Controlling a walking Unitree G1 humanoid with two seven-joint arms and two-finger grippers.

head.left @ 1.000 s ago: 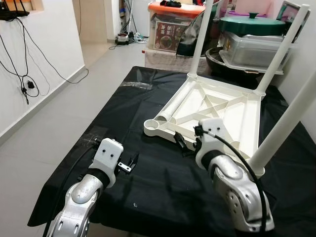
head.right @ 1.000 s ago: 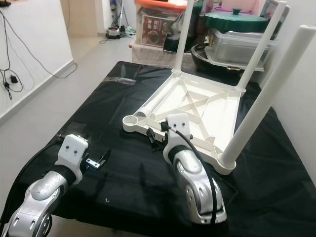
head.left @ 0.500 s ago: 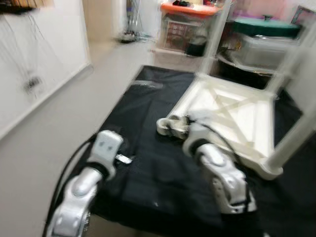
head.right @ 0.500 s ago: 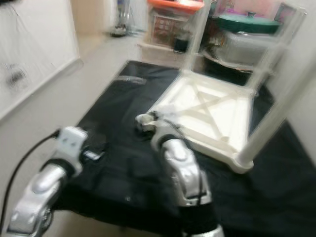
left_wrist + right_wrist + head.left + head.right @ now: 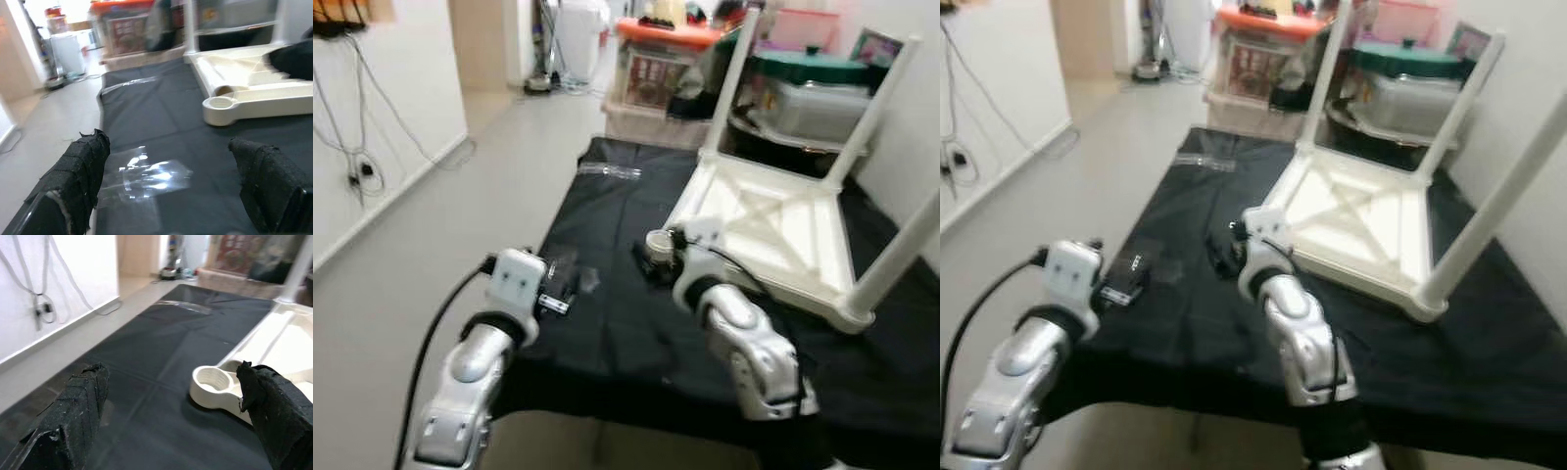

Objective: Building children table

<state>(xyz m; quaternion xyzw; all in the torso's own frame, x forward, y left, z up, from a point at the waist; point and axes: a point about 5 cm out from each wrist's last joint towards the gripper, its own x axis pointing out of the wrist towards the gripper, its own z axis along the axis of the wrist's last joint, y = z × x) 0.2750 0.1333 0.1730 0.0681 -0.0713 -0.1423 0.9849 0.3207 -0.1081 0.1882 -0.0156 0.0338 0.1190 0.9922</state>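
White children's table (image 5: 773, 230) lies upside-down on black cloth, three legs up

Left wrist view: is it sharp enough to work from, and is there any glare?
Left wrist view: soft motion blur, the upturned table smeared at its edges; glare on the clear plastic sheet lying on the black cloth. Both eye views: mildly blurred, the background most. Right wrist view: sharper, the empty leg socket clear.

— Lived-in home, by the look of it?
— Yes: stacked storage bins (image 5: 661, 59) with cookware on top, cables (image 5: 357, 147) dangling down a white wall, tiled floor (image 5: 460, 196), black-draped counter (image 5: 607, 245) in a corridor-like room.
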